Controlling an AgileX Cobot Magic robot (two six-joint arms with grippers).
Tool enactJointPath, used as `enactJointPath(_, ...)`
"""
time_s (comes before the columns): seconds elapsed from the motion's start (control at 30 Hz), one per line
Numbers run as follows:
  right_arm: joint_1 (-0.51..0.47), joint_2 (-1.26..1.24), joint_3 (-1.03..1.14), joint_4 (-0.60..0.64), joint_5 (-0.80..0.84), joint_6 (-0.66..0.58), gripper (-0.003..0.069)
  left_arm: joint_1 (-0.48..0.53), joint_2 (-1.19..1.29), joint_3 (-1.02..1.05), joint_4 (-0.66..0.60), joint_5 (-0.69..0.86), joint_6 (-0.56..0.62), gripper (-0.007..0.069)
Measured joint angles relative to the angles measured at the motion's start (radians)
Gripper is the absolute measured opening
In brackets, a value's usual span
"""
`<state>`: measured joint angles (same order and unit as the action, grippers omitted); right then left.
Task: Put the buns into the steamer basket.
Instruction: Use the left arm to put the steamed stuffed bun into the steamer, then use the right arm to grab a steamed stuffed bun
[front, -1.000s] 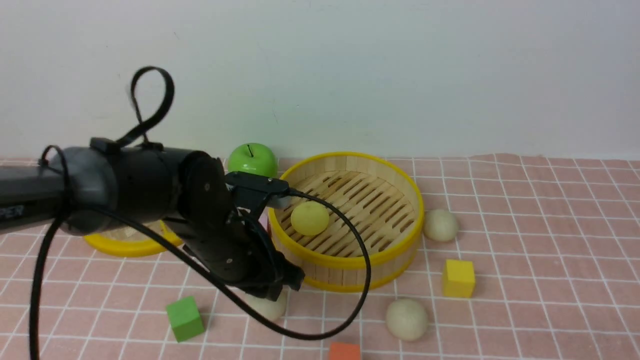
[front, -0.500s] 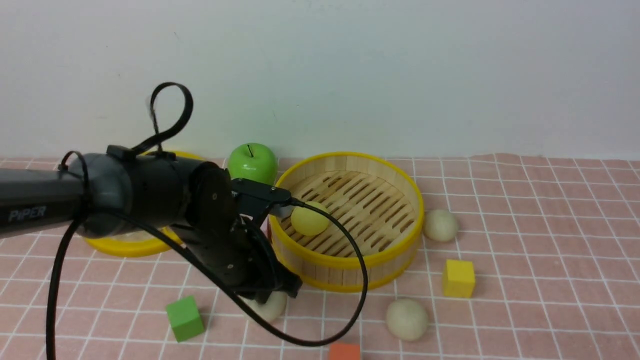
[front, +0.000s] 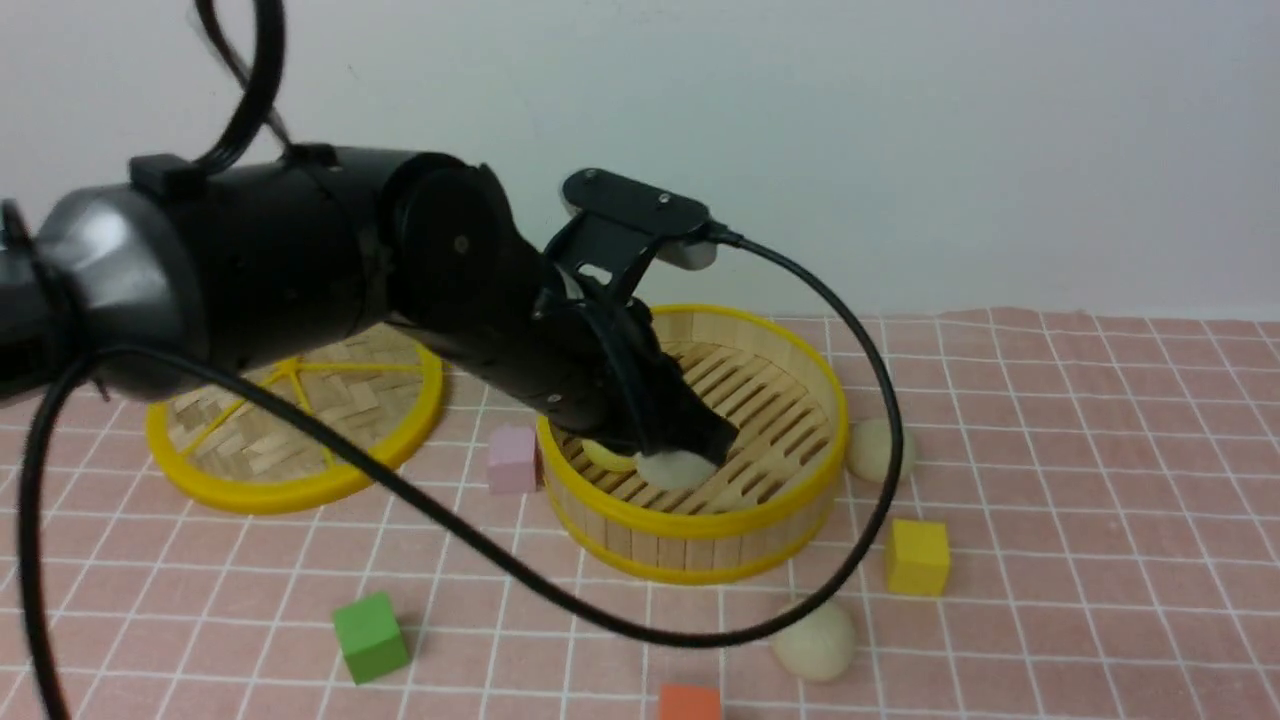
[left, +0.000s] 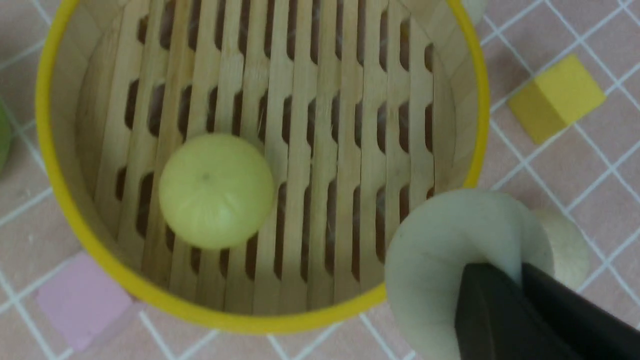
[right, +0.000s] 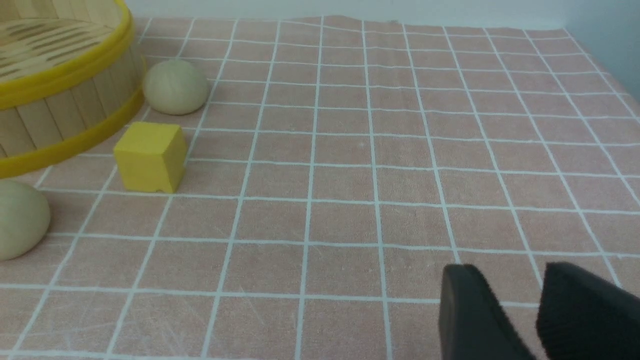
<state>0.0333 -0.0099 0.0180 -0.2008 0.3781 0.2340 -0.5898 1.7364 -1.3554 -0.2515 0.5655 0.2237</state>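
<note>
Yellow bun (left: 216, 190) in steamer basket (front: 700, 525), beige bun (front: 676, 468) held over it

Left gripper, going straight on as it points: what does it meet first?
Probably the steamer basket floor, just inside its front wall; the off-white bun held in the left gripper would touch first. The wrist view shows that bun overlapping the rim, so depth is unclear.

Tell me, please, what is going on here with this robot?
The left gripper is shut on an off-white bun and holds it over the steamer basket, not yet released. A pale yellow bun already lies on the basket's floor. Two more lie outside on the cloth: the right-hand bun beside the basket and the front bun before it. The right gripper holds nothing.
</note>
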Motion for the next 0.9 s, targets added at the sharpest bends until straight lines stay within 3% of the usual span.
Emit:
enactJointPath(0.3,0.0,0.0,0.0,0.0,0.0,0.0,0.024,0.0,0.216,-0.11,0.024,-0.04,0.025,0.0001)
enactJointPath(0.5,0.0,0.0,0.0,0.0,0.0,0.0,0.024,0.0,0.285,-0.114,0.101,-0.066,0.025,0.007)
enactJointPath(0.67,0.0,0.0,0.0,0.0,0.0,0.0,0.024,-0.001,0.286,-0.125,0.088,-0.078,0.018,0.027)
enactJointPath(0.7,0.0,0.0,0.0,0.0,0.0,0.0,0.024,-0.001,0.284,-0.125,0.087,-0.079,0.015,0.0278)
enactJointPath(0.73,0.0,0.0,0.0,0.0,0.0,0.0,0.024,-0.001,0.267,-0.125,0.069,-0.064,-0.002,0.0349)
enactJointPath(0.9,0.0,0.0,0.0,0.0,0.0,0.0,0.024,-0.001,0.092,-0.125,0.019,-0.005,-0.05,0.0454)
